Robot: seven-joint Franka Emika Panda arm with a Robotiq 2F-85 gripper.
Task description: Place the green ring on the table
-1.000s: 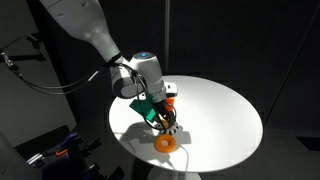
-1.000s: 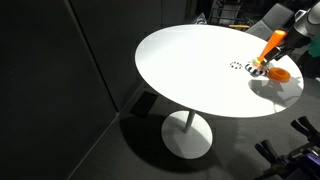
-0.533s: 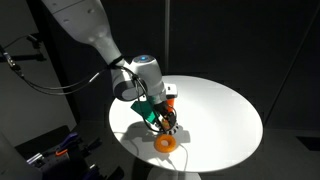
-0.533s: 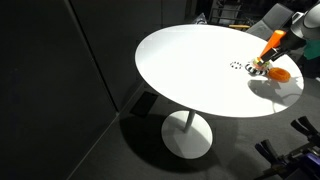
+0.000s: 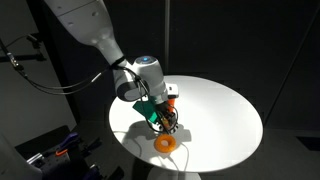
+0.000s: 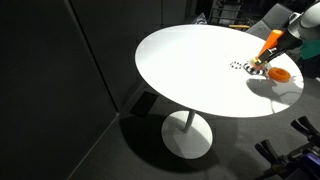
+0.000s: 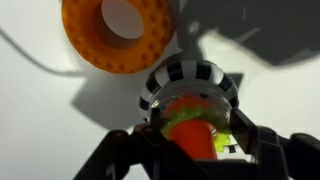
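Note:
In the wrist view the green ring point(image 7: 180, 118) sits around an orange peg point(image 7: 194, 140) that rises from a black-and-white checkered base point(image 7: 185, 78). My gripper point(image 7: 198, 128) straddles the peg from above. Its dark fingers point(image 7: 244, 136) are at the ring's left and right sides, but it is not yet shut on the ring. The ring stays low on the peg, close to the base. In both exterior views the gripper point(image 5: 166, 122) point(image 6: 258, 67) hangs low over the white table point(image 5: 225, 110) point(image 6: 190, 60), and the ring itself is too small to make out.
A flat orange ring point(image 7: 115, 35) point(image 5: 166, 141) point(image 6: 279, 72) lies on the table right beside the checkered base. The round table's edge runs close to the gripper. Dark curtains and cables surround the table.
The arm has hardly moved. The gripper's fingers are closing in on the green ring at the peg.

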